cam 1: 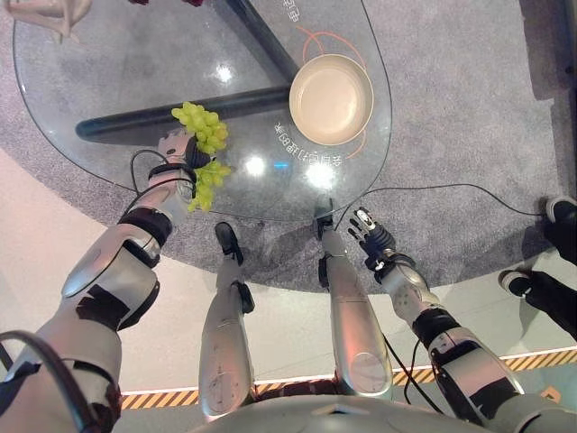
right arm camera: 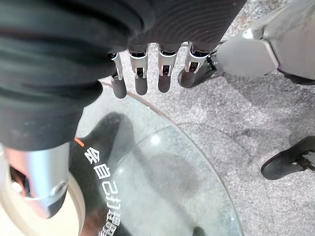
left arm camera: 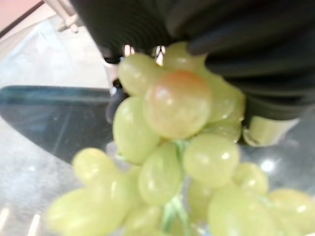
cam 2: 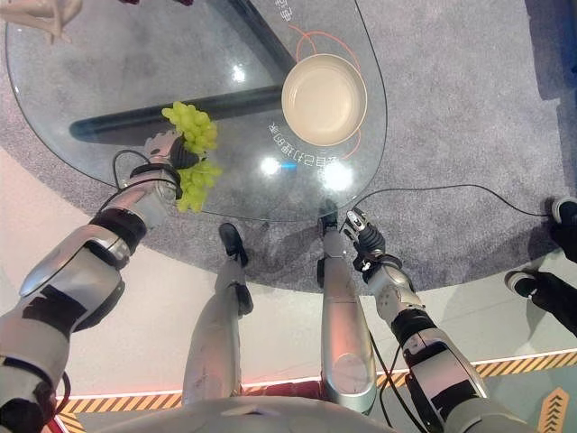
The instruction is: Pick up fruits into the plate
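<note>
I am holding in my left hand [cam 1: 177, 149] the bunch of pale green grapes [cam 1: 204, 128] near the left edge of the round glass table [cam 1: 108, 81], fingers curled into the cluster. This looks like the carrying step. Next I judge I must carry it right to the empty cream round plate [cam 1: 331, 98]. My right hand [cam 1: 371, 236] is hanging beside the table with relaxed, straight fingers.

Pale green grapes [cam 1: 202, 126], one blushed pink; a cream plate [cam 1: 331, 99]; the clear glass surface [cam 1: 108, 63] over grey carpet [cam 1: 460, 108].
</note>
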Robot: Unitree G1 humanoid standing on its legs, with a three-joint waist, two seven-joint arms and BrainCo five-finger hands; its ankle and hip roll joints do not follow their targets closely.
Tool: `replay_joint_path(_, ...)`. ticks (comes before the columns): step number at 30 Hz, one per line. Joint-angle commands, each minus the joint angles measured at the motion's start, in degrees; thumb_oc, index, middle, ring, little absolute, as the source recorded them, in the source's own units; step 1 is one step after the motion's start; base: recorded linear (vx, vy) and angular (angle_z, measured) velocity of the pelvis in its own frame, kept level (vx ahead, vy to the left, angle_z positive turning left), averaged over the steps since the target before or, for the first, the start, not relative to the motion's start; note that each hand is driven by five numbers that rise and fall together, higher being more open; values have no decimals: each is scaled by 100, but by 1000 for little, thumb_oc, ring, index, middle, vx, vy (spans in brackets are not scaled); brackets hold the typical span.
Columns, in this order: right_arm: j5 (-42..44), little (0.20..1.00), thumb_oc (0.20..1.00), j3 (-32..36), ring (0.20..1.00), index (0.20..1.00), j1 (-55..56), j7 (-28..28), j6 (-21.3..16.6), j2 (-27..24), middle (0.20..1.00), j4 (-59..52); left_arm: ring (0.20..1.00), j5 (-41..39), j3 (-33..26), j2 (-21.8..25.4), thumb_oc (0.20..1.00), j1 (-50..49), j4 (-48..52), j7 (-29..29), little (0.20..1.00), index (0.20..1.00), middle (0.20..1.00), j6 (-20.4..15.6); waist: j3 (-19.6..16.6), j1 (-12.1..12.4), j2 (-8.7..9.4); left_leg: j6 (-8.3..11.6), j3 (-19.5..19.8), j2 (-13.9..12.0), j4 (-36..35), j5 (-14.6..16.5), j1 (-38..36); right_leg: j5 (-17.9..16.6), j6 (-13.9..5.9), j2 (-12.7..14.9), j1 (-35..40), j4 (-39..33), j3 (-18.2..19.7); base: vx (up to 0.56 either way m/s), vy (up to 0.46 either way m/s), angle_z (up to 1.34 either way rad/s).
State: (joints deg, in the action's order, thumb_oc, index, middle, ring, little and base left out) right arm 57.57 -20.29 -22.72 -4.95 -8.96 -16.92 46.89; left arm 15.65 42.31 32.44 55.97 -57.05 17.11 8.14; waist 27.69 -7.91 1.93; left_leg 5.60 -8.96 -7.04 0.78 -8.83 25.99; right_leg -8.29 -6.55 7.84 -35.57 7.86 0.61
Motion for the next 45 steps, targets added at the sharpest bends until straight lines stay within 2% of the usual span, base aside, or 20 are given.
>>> replay_joint_path(1,-87,1000,1000,146,1000,1000,255,-135,-259,-45,1000,-533,200,-69,-574,431,200,121,258,336,200,200,200,-313,211,93,-159,-170,220,461,111,476,-136,326,90,-414,392,12,-280,0,0,0)
replay_joint_path(10,-38,1000,1000,294,1000,1000,592,-327,-380,-90,1000,-1129,200,84,-853,728,200,-310,1157,181,200,200,200,-674,211,186,-188,-164,253,458,-66,583,-948,420,55,-322,1210,-131,-393,27,6,6)
replay_joint_path(14,-125,1000,1000,356,1000,1000,817,-454,-444,-193,1000,-1906,200,284,-907,993,200,-649,1945,12,200,200,200,-747,208,247,-163,-157,273,438,-175,635,-1410,471,18,-268,1704,-216,-472,29,-38,11)
replay_joint_path(19,103,1000,1000,605,1000,1000,1173,-864,140,-386,1000,-2962,200,537,-1053,1466,200,-1321,3079,-291,200,200,200,-940,-95,343,-176,-150,324,443,-329,664,-1793,521,-13,-207,2174,-389,-588,54,-27,12)
replay_joint_path(24,300,1000,1000,859,1000,1000,1409,-1352,702,-512,1000,-3607,200,880,-1358,1734,200,-1839,3893,-630,200,200,200,-1246,-366,425,-165,-159,358,463,-414,715,-2088,533,-64,-135,2556,-557,-688,62,-1,15)
replay_joint_path(26,396,1000,1000,965,1000,1000,1446,-1448,1108,-647,1000,-3950,200,1002,-1466,1851,200,-2031,4311,-869,200,200,200,-1331,-536,478,-144,-164,356,469,-415,737,-2205,515,-99,-88,2730,-630,-744,60,16,14)
replay_joint_path(28,378,1000,1000,999,1000,1000,1451,-1498,1286,-703,1000,-4067,200,1047,-1513,1897,200,-2106,4431,-950,200,200,200,-1414,-616,494,-139,-163,344,464,-438,750,-2281,509,-119,-68,2817,-673,-772,49,18,9)
replay_joint_path(29,483,1000,1000,1021,1000,1000,1444,-1483,1544,-758,1000,-4238,200,1240,-1527,1928,200,-2144,4613,-1077,200,200,200,-1461,-735,522,-123,-164,348,470,-468,758,-2377,493,-152,-39,2930,-727,-798,49,19,4)
replay_joint_path(31,511,1000,1000,1045,1000,1000,1434,-1444,1722,-800,1000,-4346,200,1311,-1547,1961,200,-2188,4742,-1181,200,200,200,-1523,-818,545,-113,-167,366,474,-481,768,-2447,479,-172,-20,3021,-769,-827,61,11,5)
replay_joint_path(32,606,1000,1000,1045,1000,1000,1429,-1447,1943,-832,1000,-4496,200,1441,-1558,1983,200,-2229,4919,-1326,200,200,200,-1599,-954,578,-99,-177,374,479,-487,789,-2544,474,-195,12,3147,-811,-876,61,3,6)
replay_joint_path(33,621,1000,1000,1041,1000,1000,1435,-1431,1964,-832,1000,-4519,200,1462,-1562,1986,200,-2241,4940,-1344,200,200,200,-1610,-966,580,-97,-178,375,479,-487,792,-2557,473,-197,16,3167,-820,-884,96,1,4)
replay_joint_path(34,814,1000,1000,1006,1000,1000,1411,-1379,2176,-841,1000,-4618,200,1566,-1511,1989,200,-2269,5050,-1422,200,200,200,-1703,-1104,616,-88,-181,380,481,-495,814,-2638,470,-214,46,3276,-864,-947,62,-1,3)
replay_joint_path(35,844,1000,1000,1001,1000,1000,1415,-1366,2203,-841,1000,-4634,200,1573,-1510,1983,200,-2279,5067,-1436,200,200,200,-1708,-1120,619,-89,-182,385,483,-497,818,-2654,469,-216,49,3298,-875,-958,130,9,6)
replay_joint_path(37,1183,1000,1000,858,1000,1000,1439,-1246,2530,-748,1000,-4760,200,1784,-1420,1920,200,-2308,5333,-1648,200,200,200,-1899,-1394,701,-108,-200,408,503,-505,874,-2819,497,-235,98,3535,-948,-1096,134,16,10)
replay_joint_path(42,1625,1000,1000,639,1000,1000,1484,-1026,2856,-615,1000,-4894,200,1984,-1171,1836,200,-2172,5710,-2016,200,200,200,-2246,-1759,810,-152,-210,470,523,-543,949,-3075,552,-240,137,3924,-1080,-1296,106,18,17)
replay_joint_path(45,1919,1000,1000,482,1000,1000,1424,-797,2815,-539,1000,-4980,200,1969,-891,1801,200,-1913,5936,-2233,200,200,200,-2378,-1914,879,-178,-213,544,540,-578,997,-3222,562,-248,159,4156,-1195,-1415,52,9,22)
